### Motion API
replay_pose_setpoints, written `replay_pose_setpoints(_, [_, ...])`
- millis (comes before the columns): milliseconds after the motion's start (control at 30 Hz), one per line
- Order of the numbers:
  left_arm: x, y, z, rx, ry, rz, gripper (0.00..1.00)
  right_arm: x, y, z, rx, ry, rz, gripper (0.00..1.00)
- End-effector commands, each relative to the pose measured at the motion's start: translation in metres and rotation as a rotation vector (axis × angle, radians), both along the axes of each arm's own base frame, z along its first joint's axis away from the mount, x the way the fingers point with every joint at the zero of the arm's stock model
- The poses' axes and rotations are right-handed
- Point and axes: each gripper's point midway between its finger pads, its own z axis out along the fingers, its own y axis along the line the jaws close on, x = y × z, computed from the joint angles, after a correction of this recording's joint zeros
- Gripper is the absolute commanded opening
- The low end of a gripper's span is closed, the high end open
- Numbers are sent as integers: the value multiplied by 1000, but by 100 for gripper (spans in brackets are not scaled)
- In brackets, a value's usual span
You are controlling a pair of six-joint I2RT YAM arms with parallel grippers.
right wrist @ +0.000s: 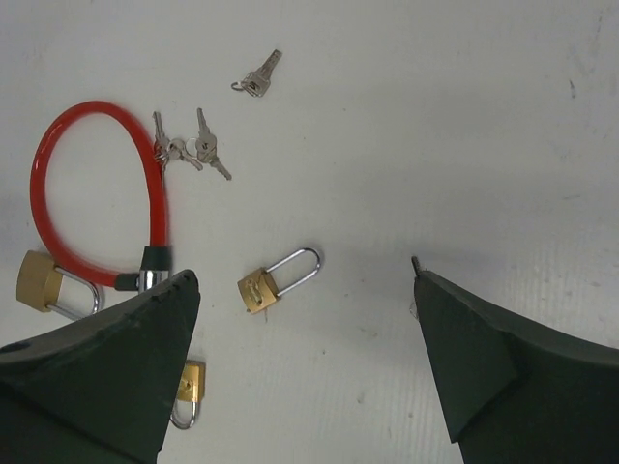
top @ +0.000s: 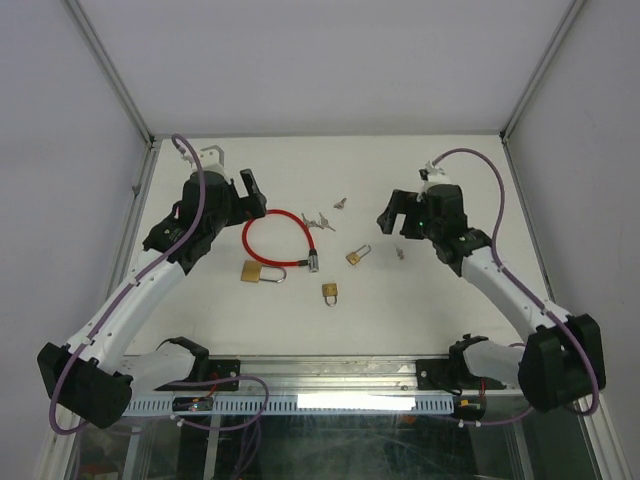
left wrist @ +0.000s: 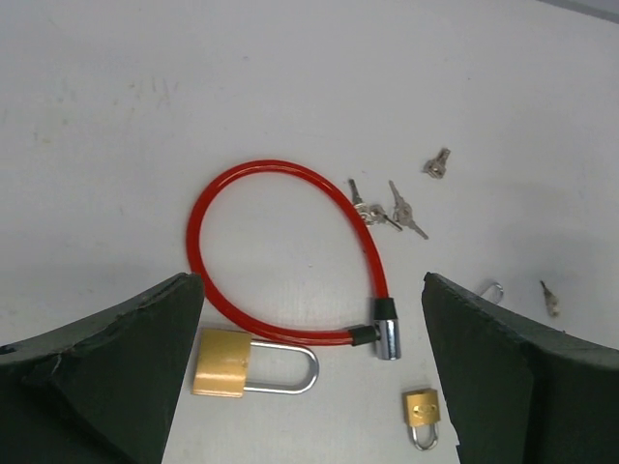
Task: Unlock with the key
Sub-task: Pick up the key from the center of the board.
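Both grippers stand wide open and empty: left gripper above the glossy red plastic-sheathed cable lock, right gripper above a small brass padlock. Thin bunched silver metal keys lie flat, upper centre of frame. Risk: flat, smooth keys slipping on pickup; which key fits which lock seems impossible to tell

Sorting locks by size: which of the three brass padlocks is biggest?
The padlock beside the red cable lock, leftmost in the top view; its brass body and shackle clearly outsize the other two.
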Motion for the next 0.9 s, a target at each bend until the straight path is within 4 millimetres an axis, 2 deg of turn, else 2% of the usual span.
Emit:
replay_pose_setpoints(0, [1, 26, 8, 128, -62, 39, 99, 47, 24, 33, 36, -91, -110, 95])
replay_pose_setpoints(167, [4, 33, 3, 88, -47, 30, 99, 72, 58, 19, 4, -53, -127, 91])
replay_pose_setpoints(233, [2, 36, 3, 78, -51, 35, 99, 85, 73, 7, 0, -29, -131, 90])
replay_pose_setpoints(400, [-1, 34, -2, 68, -57, 15, 99, 113, 94, -18, -82, -21, -185, 86])
replay_pose_setpoints(533, [0, 28, -10, 60, -33, -13, 99, 130, 120, -30, -92, 3, -147, 77])
replay_pose_setpoints(633, [0, 27, -13, 59, -24, -15, 99, 140, 127, -44, -145, 26, -165, 73])
replay_pose_setpoints(867, [3, 28, -22, 63, 3, 0, 99, 157, 127, -72, -226, 53, -276, 62])
